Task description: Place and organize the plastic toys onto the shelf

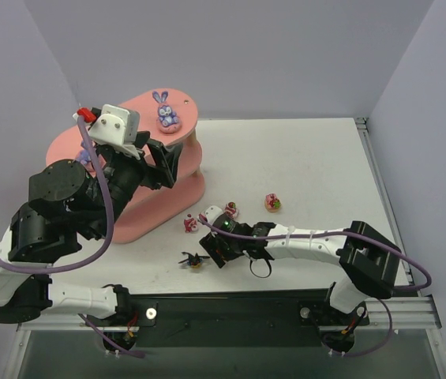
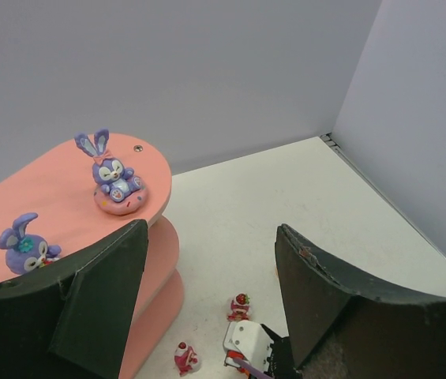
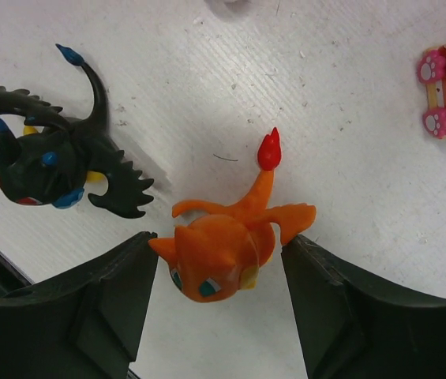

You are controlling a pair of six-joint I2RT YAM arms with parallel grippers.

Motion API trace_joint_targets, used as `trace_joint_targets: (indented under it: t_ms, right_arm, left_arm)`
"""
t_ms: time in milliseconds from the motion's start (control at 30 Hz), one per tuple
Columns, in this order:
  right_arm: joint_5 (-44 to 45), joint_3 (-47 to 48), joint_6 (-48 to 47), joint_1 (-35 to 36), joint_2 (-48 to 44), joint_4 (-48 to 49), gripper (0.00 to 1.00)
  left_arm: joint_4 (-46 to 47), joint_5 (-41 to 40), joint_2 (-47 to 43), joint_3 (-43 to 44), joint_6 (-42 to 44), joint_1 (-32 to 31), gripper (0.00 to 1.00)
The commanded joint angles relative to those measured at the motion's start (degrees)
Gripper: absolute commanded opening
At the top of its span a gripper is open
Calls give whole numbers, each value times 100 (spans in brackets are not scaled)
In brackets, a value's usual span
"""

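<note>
The salmon-pink shelf [image 1: 140, 106] stands at the left. A purple bunny [image 1: 167, 115] sits on its top board, also in the left wrist view [image 2: 114, 178]; a second bunny [image 2: 24, 243] sits nearer the front. My left gripper [image 1: 163, 158] is open and empty, held above the shelf's right end. My right gripper [image 3: 219, 241] is low on the table, open, with the orange toy [image 3: 223, 245] between its fingers. The black-yellow spiky toy [image 3: 41, 158] lies just beside it [image 1: 195, 260]. Three small pink-red toys [image 1: 191, 224], [image 1: 231, 210], [image 1: 272, 203] stand on the table.
The shelf's lower board [image 1: 167, 207] juts out toward the pink-red toys. The right arm [image 1: 309, 237] stretches leftward along the front of the table. Grey walls close in the back and sides. The table's front rail [image 1: 286, 308] runs between the arm bases.
</note>
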Motion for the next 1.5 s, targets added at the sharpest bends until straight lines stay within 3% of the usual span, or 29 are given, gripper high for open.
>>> trace_joint_targets:
  t_ms: [0, 67, 233, 367, 567, 767, 1100, 1467]
  right_arm:
    - [270, 319, 42, 34, 160, 98, 61]
    - [322, 346, 42, 34, 178, 63, 56]
    - [419, 495, 60, 26, 143, -244, 21]
    - [551, 583, 130, 8, -76, -385, 6]
    - [446, 916, 253, -334, -823, -385, 4]
    - [-423, 1846, 210, -1150, -1123, -87, 6]
    - [-1198, 3429, -28, -1609, 133, 915, 8]
    - [-1742, 3764, 727, -1838, 714, 1469, 8]
  left_arm:
    - [-161, -77, -38, 93, 40, 1, 75]
    - [-223, -77, -38, 110, 31, 1, 75]
    - [-284, -121, -64, 111, 5, -8, 75]
    - [-293, -253, -151, 102, -56, 1, 75]
    - [-179, -332, -424, -30, -109, -8, 75]
    - [-293, -560, -512, 58, -109, 1, 75]
    - [-574, -1114, -222, 392, 66, 1, 75]
    - [-399, -1474, -249, 471, 373, 1, 75]
